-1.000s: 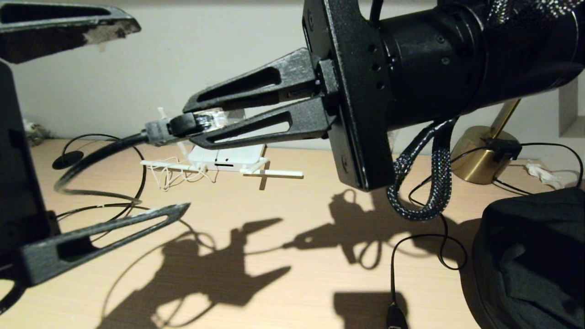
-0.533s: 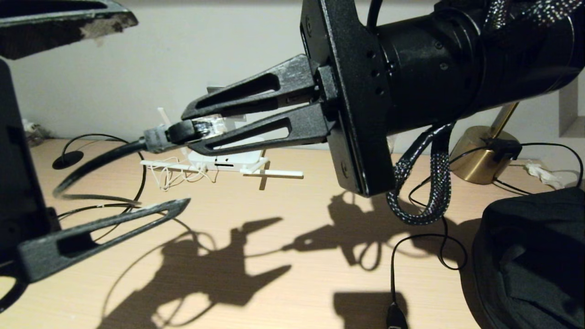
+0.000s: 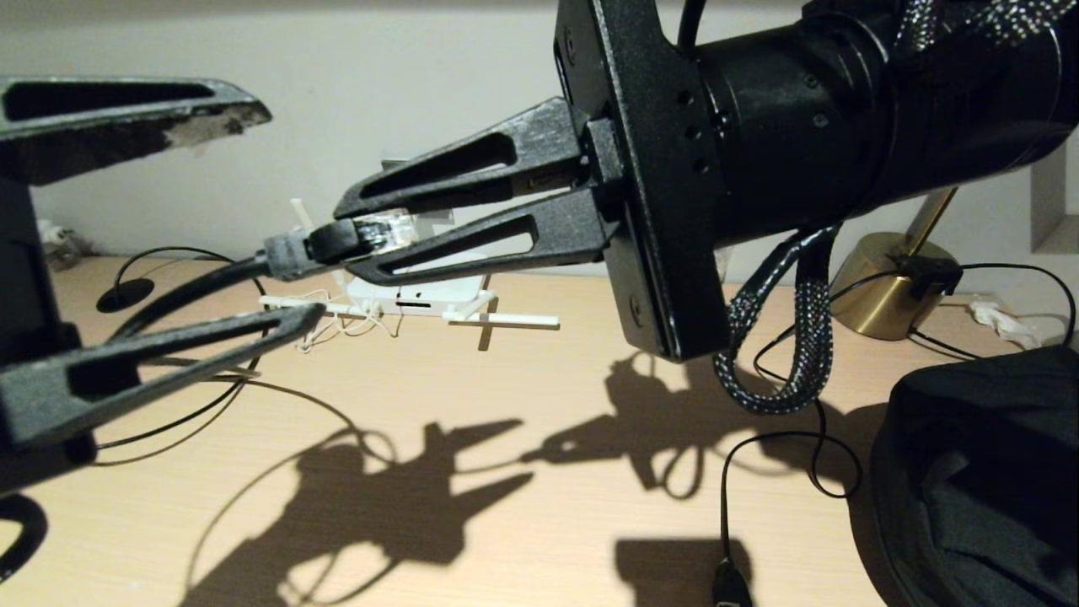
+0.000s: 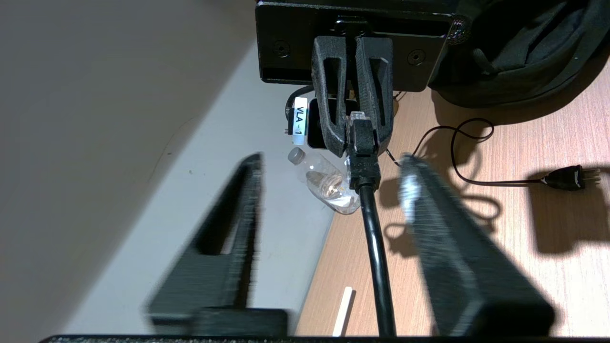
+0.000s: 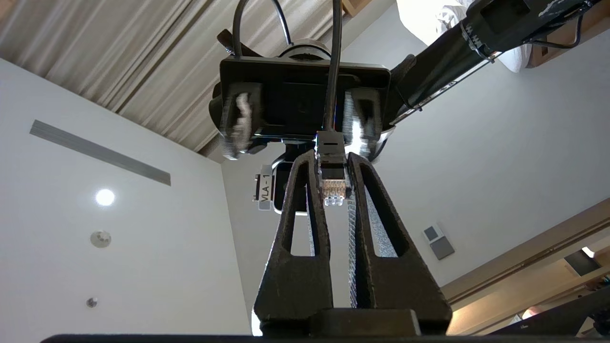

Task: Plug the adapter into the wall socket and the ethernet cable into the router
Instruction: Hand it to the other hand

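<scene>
My right gripper is shut on the clear clip connector of the ethernet cable and holds it above the table. In the right wrist view the connector sits pinched between that gripper's fingers. My left gripper is open, one finger above and one below the black cable just behind the plug. In the left wrist view the cable runs between the left gripper's spread fingers toward the right gripper. The white router lies at the back of the table. The adapter and the wall socket are hidden.
A brass lamp base stands at the back right, and its thin black cord ends in a plug on the table. A black bag fills the front right. A clear plastic bottle stands at the back of the table, by the wall.
The left gripper's two fingers have come closer together around the cable, the upper one dropping and the lower one rising. The right gripper stayed at about the same height with the connector.
</scene>
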`<state>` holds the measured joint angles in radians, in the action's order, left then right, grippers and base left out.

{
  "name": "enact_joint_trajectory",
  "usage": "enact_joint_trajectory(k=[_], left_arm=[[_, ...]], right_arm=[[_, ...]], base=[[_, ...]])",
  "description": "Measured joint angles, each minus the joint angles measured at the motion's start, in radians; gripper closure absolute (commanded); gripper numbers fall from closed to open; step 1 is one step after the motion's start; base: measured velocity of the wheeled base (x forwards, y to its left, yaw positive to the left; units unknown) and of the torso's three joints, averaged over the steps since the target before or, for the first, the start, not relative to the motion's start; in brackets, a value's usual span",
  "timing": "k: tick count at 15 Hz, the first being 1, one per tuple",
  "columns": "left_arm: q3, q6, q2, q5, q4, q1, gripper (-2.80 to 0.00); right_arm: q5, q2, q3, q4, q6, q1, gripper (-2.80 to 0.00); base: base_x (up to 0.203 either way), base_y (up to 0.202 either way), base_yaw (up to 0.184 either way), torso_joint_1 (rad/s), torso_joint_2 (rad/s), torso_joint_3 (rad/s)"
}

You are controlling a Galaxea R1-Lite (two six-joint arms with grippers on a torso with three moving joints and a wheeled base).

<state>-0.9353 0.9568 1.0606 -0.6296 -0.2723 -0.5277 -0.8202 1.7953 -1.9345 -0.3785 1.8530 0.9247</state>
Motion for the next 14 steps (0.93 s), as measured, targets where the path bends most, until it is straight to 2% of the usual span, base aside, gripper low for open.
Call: enact_joint_trajectory(k=[10, 11, 14], left_arm=[[0.035, 0.0, -0.008, -0.002, -0.001, -0.009, 0.0], [0.036, 0.0, -0.009, -0.002, -0.002, -0.009, 0.0], [0.039, 0.0, -0.01, -0.001, 0.0, -0.009, 0.0]], right_arm=[[0.0, 0.007, -0.007, -0.001, 0.0, 0.0, 0.0], [-0.003, 0.007, -0.008, -0.001, 0.0, 0.0, -2.8], [-0.01, 0.008, -0.01, 0.001, -0.001, -0.001, -2.8]], base=[[0.0, 0.0, 0.0, 0.0, 0.0, 0.0], [0.0, 0.0, 0.0, 0.0, 0.0, 0.0], [0.0, 0.0, 0.0, 0.0, 0.0, 0.0]])
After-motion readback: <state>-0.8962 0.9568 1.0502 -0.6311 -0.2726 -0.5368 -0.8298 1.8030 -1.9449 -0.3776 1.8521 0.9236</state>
